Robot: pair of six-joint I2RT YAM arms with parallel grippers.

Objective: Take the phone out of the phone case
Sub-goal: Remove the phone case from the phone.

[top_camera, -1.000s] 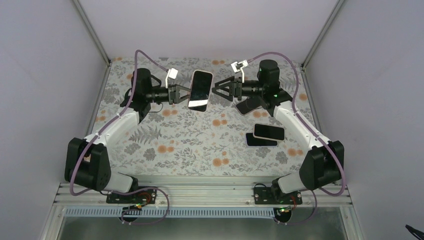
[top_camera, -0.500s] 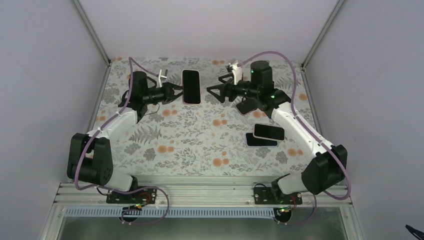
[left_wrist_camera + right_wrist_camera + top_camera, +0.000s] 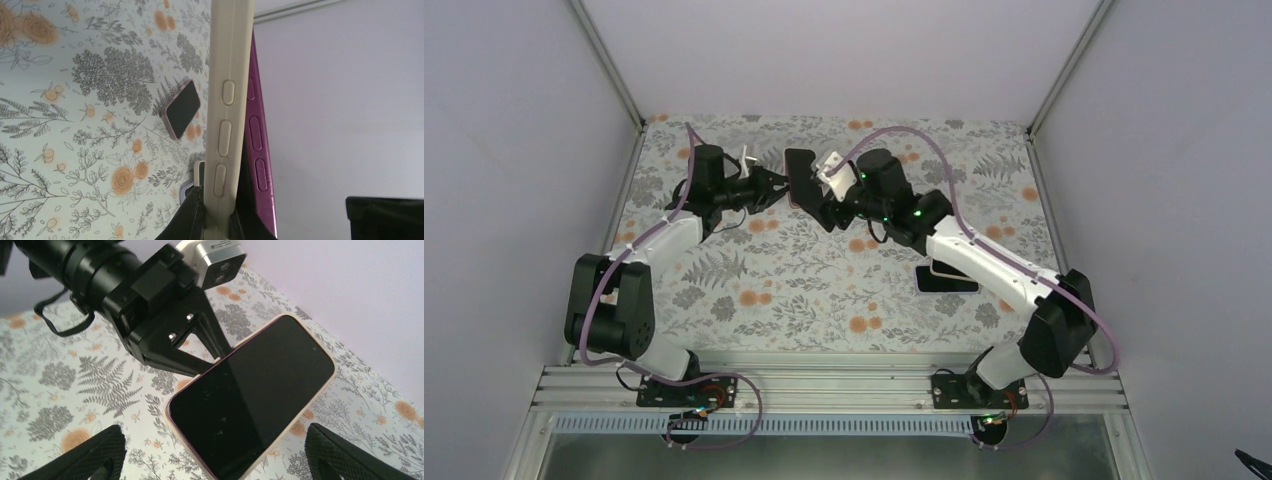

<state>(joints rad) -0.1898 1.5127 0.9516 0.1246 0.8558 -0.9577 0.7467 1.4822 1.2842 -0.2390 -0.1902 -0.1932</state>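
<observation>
My left gripper [image 3: 776,186] is shut on the beige phone case [image 3: 799,178] and holds it above the back of the table, tilted, with the phone's screen still in the top camera's view. In the left wrist view the case's side [image 3: 227,100] is pinched between the black fingers [image 3: 192,217]. The purple phone edge [image 3: 257,130] stands just apart from the case on the right. My right gripper [image 3: 821,203] is open right beside the phone. In the right wrist view its fingertips [image 3: 100,452] flank the black phone screen [image 3: 250,400] without touching it.
A dark phone [image 3: 946,280] lies flat on the floral mat [image 3: 754,290], partly under my right arm. The left wrist view shows it [image 3: 182,107] beyond the case, with another device's corner [image 3: 192,177] nearer. White walls enclose the table.
The left gripper has tilted the cased phone and drawn it slightly left. The right arm has swung left, bringing its open jaws up to the phone.
</observation>
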